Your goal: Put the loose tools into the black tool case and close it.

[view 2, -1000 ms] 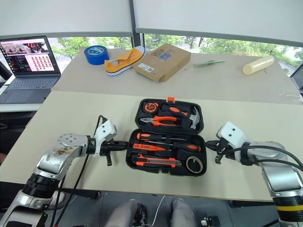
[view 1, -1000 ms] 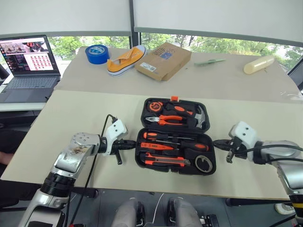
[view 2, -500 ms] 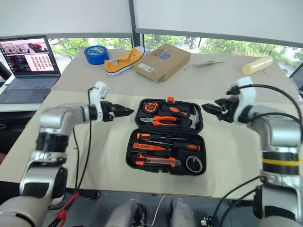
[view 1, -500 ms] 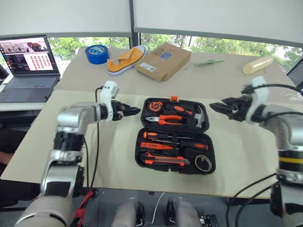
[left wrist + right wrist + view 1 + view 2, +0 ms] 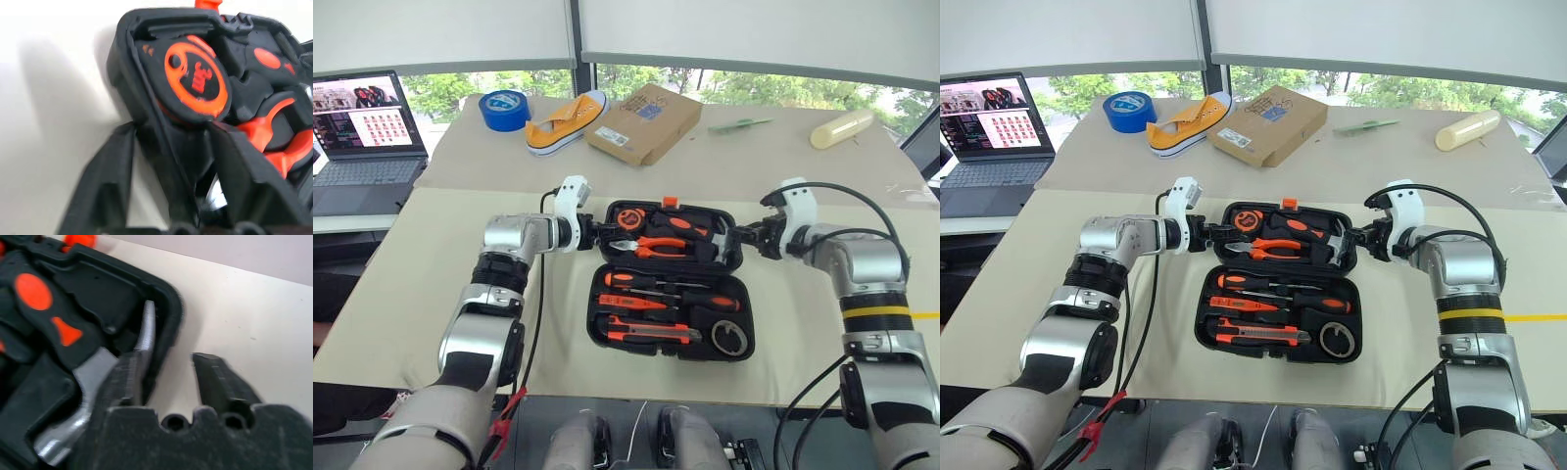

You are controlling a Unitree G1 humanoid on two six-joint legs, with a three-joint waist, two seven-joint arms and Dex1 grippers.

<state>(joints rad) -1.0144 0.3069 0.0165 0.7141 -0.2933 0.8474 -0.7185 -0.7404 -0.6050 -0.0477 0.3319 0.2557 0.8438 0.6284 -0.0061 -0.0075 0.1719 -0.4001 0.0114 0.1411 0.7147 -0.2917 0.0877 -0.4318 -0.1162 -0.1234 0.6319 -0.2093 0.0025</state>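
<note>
I have the black tool case (image 5: 671, 279) lying open on the counter (image 5: 431, 264), straight ahead of me, lid half away from me and the base half nearer. The tools sit in their slots: two screwdrivers (image 5: 651, 281), a thin tester screwdriver (image 5: 636, 302), the utility knife (image 5: 651, 334) and the small black tape roll (image 5: 731, 338) in the near half, with pliers (image 5: 656, 246), a hammer (image 5: 722, 241) and a tape measure (image 5: 629, 218) in the lid. The orange latch (image 5: 671, 203) stands at the lid's far edge.

My left gripper (image 5: 600, 234) is at the lid's left edge; in the left wrist view its fingers (image 5: 105, 181) stand apart, straddling the lid's rim. My right gripper (image 5: 741, 236) is at the lid's right edge, its fingers (image 5: 215, 377) likewise parted astride the rim beside the hammer head. Whether either pair actually presses the plastic I cannot tell.
</note>
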